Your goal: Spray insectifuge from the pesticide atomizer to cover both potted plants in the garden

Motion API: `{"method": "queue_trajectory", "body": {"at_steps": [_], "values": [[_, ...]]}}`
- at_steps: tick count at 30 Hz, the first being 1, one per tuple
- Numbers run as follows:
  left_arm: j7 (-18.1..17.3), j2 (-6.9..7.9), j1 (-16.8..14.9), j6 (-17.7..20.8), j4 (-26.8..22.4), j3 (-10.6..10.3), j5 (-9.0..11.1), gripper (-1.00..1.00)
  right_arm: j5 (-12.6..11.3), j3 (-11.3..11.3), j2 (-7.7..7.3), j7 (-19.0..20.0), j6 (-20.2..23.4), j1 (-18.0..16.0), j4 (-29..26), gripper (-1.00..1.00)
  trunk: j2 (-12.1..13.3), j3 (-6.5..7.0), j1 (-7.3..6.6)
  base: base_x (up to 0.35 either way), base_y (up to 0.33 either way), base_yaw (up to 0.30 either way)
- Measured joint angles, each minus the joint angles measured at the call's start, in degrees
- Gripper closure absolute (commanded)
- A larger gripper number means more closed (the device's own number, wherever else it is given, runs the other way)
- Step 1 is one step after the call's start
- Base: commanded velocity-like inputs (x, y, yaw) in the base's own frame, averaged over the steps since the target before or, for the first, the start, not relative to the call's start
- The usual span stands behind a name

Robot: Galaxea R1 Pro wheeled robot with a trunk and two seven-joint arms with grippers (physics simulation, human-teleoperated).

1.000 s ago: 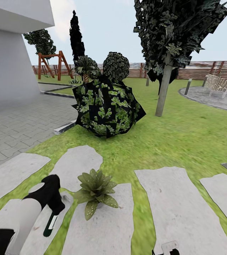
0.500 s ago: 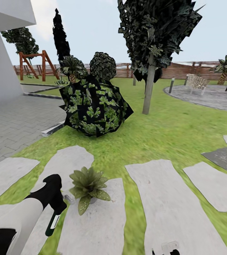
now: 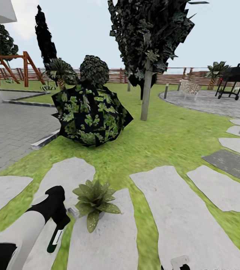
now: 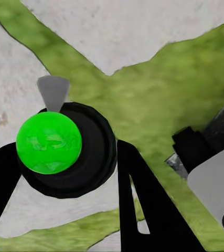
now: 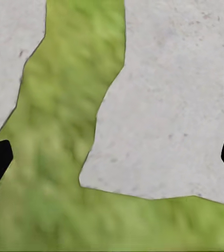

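One potted plant (image 3: 93,199), a low rosette of pointed green leaves, sits on a grey stepping stone (image 3: 172,213) on the garden lawn. Whitish insectifuge specks (image 3: 93,222) dot its front leaves. My left gripper (image 3: 59,221) hangs just left of the plant, shut on the pesticide atomizer (image 3: 54,239), whose dark slim body points down. Seen end-on in the left wrist view, the atomizer (image 4: 64,149) is a dark round body with a green disc, held between the black fingers (image 4: 138,199) of the left gripper (image 4: 64,152). My right gripper (image 5: 112,157) is open over stone and grass; its edge (image 3: 179,263) shows low in the head view.
A big dark leafy bush (image 3: 90,112) stands behind the plant, with a tree trunk (image 3: 146,93) to its right. Farther right lie the round paved patio (image 3: 210,103), a black grill (image 3: 233,77) and a chair (image 3: 189,87). A grey paved area (image 3: 11,127) spreads at left.
The camera has turned to the right, so the whole scene has slid left and the grill and more stepping stones have come into view. The left gripper still holds the atomizer beside the plant.
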Motion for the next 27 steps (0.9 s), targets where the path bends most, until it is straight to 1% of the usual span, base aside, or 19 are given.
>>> {"method": "queue_trajectory", "body": {"at_steps": [5, 9, 12, 16, 18, 21, 24, 27], "values": [[0.02, -0.17, 0.15, -0.06, 0.12, -0.03, 0.03, 1.0, -0.01, 0.0, 0.0, 0.0, -0.01, 0.0, 0.0, -1.0, 0.0, 0.0, 0.0, 0.13, 0.264, -0.229], [0.06, -0.17, 0.22, -0.06, 0.4, -0.05, 0.08, 1.0, -0.03, 0.01, 0.0, 0.0, -0.03, 0.0, 0.01, -1.0, 0.0, 0.0, 0.01, 0.034, 0.042, -0.227], [0.04, -0.19, 0.33, -0.09, 0.59, 0.1, 0.07, 1.0, -0.02, 0.01, 0.0, 0.0, -0.03, -0.01, 0.02, -1.0, 0.0, 0.0, 0.01, 0.002, 0.002, -0.073], [0.01, 0.11, 0.33, -0.16, 0.68, -1.27, 0.13, 1.0, -0.02, 0.0, 0.0, 0.0, -0.03, -0.02, 0.02, -1.0, 0.0, 0.0, 0.01, -0.009, 0.0, -0.009], [-0.01, 0.27, 0.32, -0.13, 0.7, -1.54, 0.15, 1.0, -0.02, 0.0, 0.0, 0.0, -0.03, -0.02, 0.02, -1.0, 0.01, 0.0, 0.03, -0.162, 0.0, -0.002], [0.04, 0.12, 0.36, -0.09, 0.71, -1.66, 0.04, 1.0, -0.02, 0.0, 0.0, 0.0, -0.03, -0.02, 0.02, -1.0, 0.01, 0.0, 0.05, -0.302, 0.065, 0.0], [0.02, -0.04, 0.5, -0.1, 0.8, -1.58, 0.1, 1.0, -0.01, 0.0, 0.0, 0.0, -0.01, -0.01, 0.01, -1.0, 0.0, 0.0, 0.04, -0.232, 0.231, -0.053], [0.01, -0.08, 0.64, -0.12, 0.88, -1.55, 0.13, 1.0, 0.0, 0.0, 0.0, 0.0, 0.0, 0.0, 0.0, -1.0, 0.0, 0.0, 0.02, -0.072, 0.308, -0.235]]}}
